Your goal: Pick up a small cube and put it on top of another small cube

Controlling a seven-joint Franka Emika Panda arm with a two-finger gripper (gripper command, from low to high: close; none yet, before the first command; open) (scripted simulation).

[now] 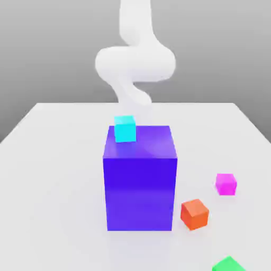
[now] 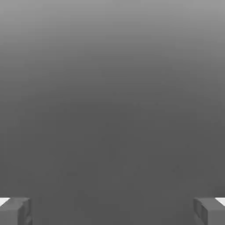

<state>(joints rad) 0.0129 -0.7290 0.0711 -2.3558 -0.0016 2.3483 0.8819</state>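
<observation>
Green cube (image 1: 229, 264) sits nearest, cut by the exterior view's lower edge. Under it spreads the pale bench (image 1: 53, 174), with the white arm (image 1: 135, 63) reared at the far side, likely held high to keep clear. A blue-violet block (image 1: 140, 193) props up the cyan cube (image 1: 125, 129). The tool (image 2: 112, 212) is spread wide, gripping and touching nothing. The orange cube (image 1: 194, 214) lies beside the block; the magenta cube (image 1: 226, 184), likely the one to lift or stack upon, rests on the bench beyond it.
</observation>
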